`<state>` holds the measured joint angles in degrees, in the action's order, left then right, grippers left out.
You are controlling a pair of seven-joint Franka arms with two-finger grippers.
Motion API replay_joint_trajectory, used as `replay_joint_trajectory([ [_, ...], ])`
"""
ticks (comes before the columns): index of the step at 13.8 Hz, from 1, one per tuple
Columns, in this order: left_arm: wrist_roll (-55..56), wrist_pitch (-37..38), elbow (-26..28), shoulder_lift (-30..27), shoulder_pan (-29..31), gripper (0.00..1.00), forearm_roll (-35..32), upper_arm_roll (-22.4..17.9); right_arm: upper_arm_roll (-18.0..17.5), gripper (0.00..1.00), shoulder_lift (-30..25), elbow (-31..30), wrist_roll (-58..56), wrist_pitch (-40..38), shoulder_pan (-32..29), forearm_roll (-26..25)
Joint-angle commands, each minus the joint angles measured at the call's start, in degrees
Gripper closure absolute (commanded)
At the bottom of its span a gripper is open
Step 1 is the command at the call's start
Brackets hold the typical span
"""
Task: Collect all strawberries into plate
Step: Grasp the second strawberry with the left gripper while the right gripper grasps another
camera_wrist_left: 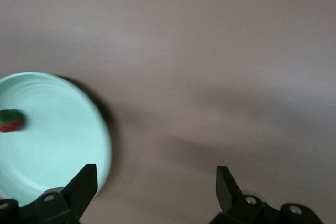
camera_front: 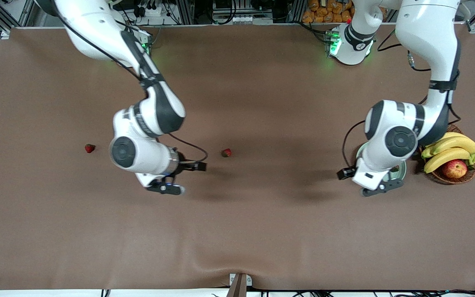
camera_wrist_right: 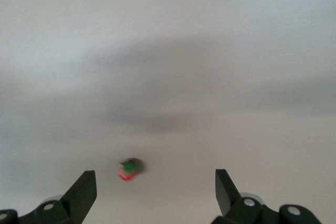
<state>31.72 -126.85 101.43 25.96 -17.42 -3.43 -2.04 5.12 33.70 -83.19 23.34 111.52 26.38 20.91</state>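
one strawberry (camera_wrist_left: pixel 10 120) is already lying in the plate (camera_wrist_left: pixel 58 145), and two are left on the table, so the collecting is judged about a third done. the left gripper (camera_wrist_left: pixel 152 192) is held empty with its fingers spread wide, just past the plate's rim. the right gripper (camera_wrist_right: pixel 152 192), fingers also spread wide and empty, is held over the table with the middle strawberry (camera_wrist_right: pixel 128 169) just ahead of it; a move on to the last berry is called for next. the last strawberry (camera_front: pixel 90 148) lies apart, toward the right arm's end. each berry is small and red with a green cap.
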Motion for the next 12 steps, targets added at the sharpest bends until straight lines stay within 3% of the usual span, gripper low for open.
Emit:
replay_joint_trajectory([
  [1, 4.91, 1.25, -8.42, 4.35, -2.96, 0.00, 0.97, 2.82, -0.73, 0.00, -6.26, -2.86, 0.39, -6.11, -4.48, -6.47],
  [3, 11.15, 1.25, -14.22, 9.52, -8.13, 0.00, 0.88, 2.92, -0.73, 0.00, -8.99, -5.30, -2.84, -8.85, -7.38, -11.14],
  [6, 14.78, -0.75, -22.84, 16.91, -15.52, 0.00, 0.53, 2.74, -0.73, 0.00, -12.42, -12.07, -11.80, -8.60, -13.44, -11.60],
  [9, 15.30, -9.78, -24.18, 20.17, -21.41, 0.00, 0.26, 2.30, -0.73, 0.00, -13.57, -15.33, -15.96, -7.90, -18.71, -13.87],
  [12, 17.06, -14.91, -24.18, 23.07, -29.83, 0.00, 0.18, -2.42, -0.73, 0.00, -14.45, -21.03, -18.32, -2.29, -20.57, -22.03],
])
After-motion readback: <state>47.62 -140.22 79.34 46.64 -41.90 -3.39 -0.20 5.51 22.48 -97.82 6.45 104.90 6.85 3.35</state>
